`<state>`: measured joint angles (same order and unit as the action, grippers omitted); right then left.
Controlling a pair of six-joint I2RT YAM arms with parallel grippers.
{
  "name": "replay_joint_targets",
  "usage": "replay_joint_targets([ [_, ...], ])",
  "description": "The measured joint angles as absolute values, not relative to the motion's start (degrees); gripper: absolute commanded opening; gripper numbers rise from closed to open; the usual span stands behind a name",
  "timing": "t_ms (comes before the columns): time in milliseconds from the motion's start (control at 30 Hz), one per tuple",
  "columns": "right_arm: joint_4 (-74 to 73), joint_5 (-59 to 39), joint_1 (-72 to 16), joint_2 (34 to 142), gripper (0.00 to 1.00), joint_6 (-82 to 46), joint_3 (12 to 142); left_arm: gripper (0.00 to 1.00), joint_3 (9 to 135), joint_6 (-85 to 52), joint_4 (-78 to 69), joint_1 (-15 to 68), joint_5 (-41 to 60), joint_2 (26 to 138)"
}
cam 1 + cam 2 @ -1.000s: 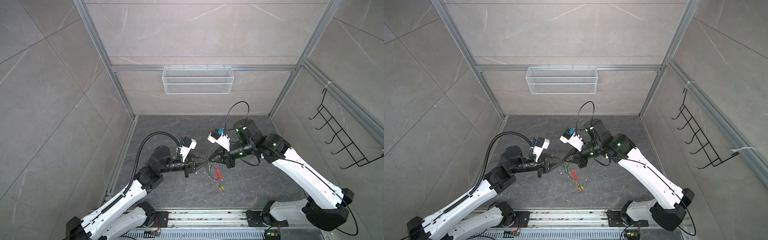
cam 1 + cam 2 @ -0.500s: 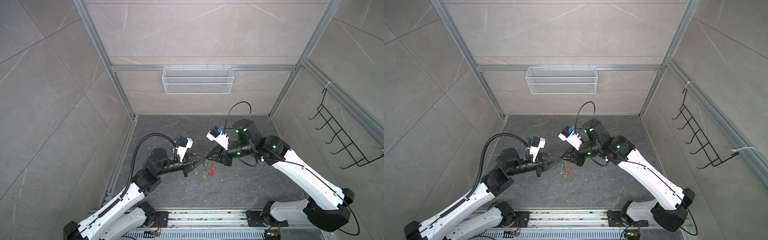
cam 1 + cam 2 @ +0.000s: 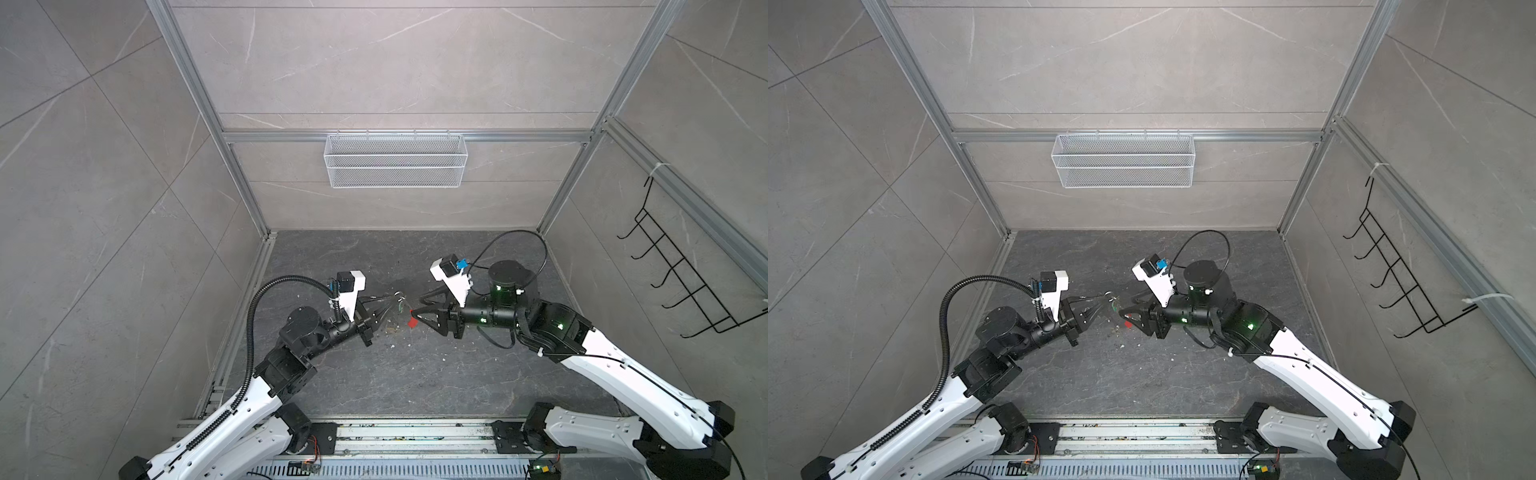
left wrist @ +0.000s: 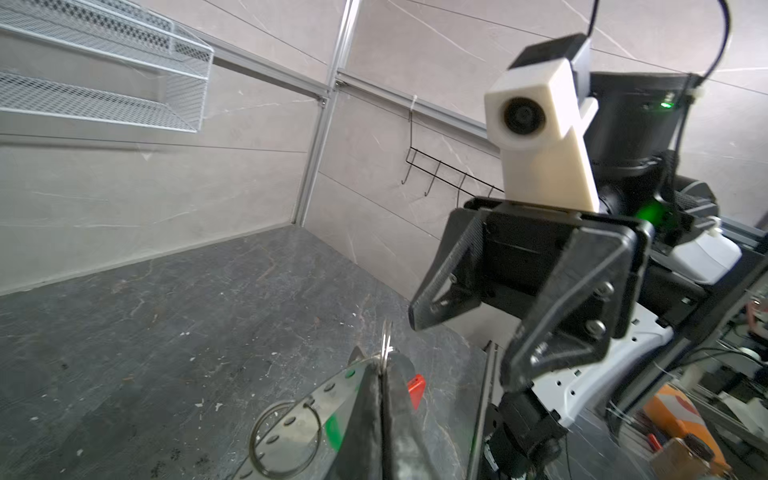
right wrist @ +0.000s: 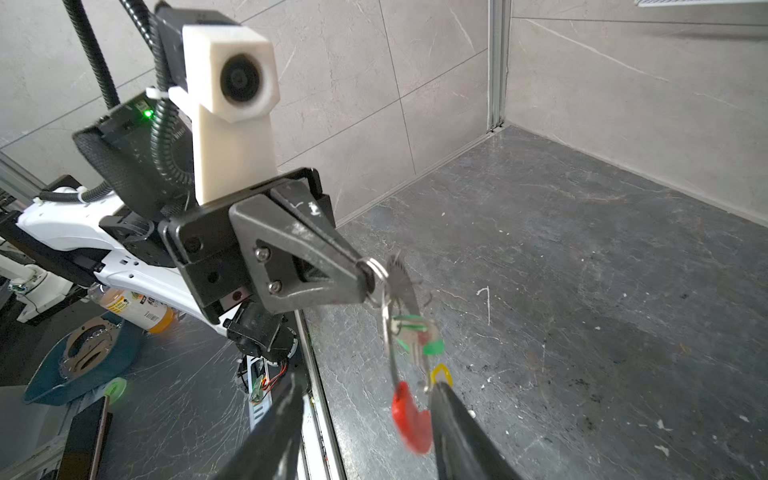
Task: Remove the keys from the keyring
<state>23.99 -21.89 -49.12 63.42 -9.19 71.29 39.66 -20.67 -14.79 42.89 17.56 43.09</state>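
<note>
My left gripper (image 3: 395, 297) (image 4: 381, 368) is shut on a small silver split ring (image 5: 376, 268) at the top of the keyring (image 5: 388, 353). The keyring is a thin wire loop that hangs from the gripper above the floor. A green key tag (image 5: 417, 332) (image 3: 401, 306), a yellow one (image 5: 441, 374) and the red sleeve (image 5: 411, 415) (image 3: 412, 322) (image 3: 1127, 322) hang on the loop. My right gripper (image 3: 419, 308) (image 5: 368, 382) stands open on the other side of it. The red sleeve dangles between its fingers, close beside one finger (image 5: 457, 428), and the jaws are not closed on it.
A white wire basket (image 3: 395, 166) hangs on the back wall and a black hook rack (image 3: 685, 286) on the right wall. Small pale crumbs (image 3: 392, 332) dot the dark floor below the grippers. Metal rails (image 3: 415, 434) run along the front edge.
My right gripper has gone from shut to open and let go of the keyring. The left gripper stayed shut and drew the keyring up and to the left.
</note>
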Motion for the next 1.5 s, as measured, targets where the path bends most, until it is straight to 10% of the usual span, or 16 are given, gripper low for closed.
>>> replay_joint_targets([
  [600, 23.68, -4.86, -54.11, 66.54, 0.71, -3.31, 70.67, 0.0, 40.53, -20.97, -14.68, 43.13, 15.62, 43.03],
  [1500, 24.05, -7.86, -54.41, 63.31, 0.76, 2.48, 68.97, 0.0, 41.34, -20.99, -13.13, 43.16, 21.15, 42.24],
])
